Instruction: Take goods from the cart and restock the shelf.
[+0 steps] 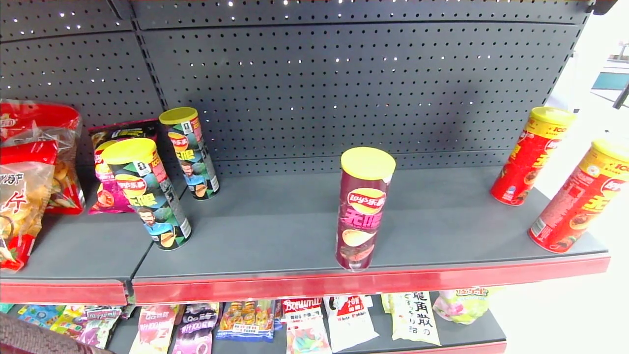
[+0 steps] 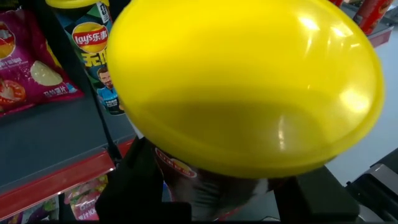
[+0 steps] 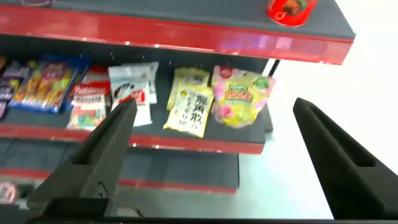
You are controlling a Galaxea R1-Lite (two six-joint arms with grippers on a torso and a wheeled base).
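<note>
Our left claw [image 2: 224, 186] is clamped on a yellow-lidded can [image 2: 249, 81], held out in front of the shelf [image 1: 275, 236]. Our right claw [image 3: 214, 109] gapes wide, empty. A maroon can [image 1: 362, 209] stands at the shelf's front edge. We judge restocking partway, with bare stretches left to fill.

Place: a shop, and I stand facing its display rack.
Rack: a dark grey perforated metal back panel [image 1: 344, 73] rises behind a grey metal shelf board [image 1: 275, 231] edged with a red front strip [image 1: 368, 284].
Upper goods: tall cylindrical chip cans with yellow plastic lids [image 1: 364, 211] stand labels outward, red crinkly snack bags [image 1: 29, 172] at my left.
Lower goods: small printed sweet packets [image 1: 351, 319] lie in a row.
</note>
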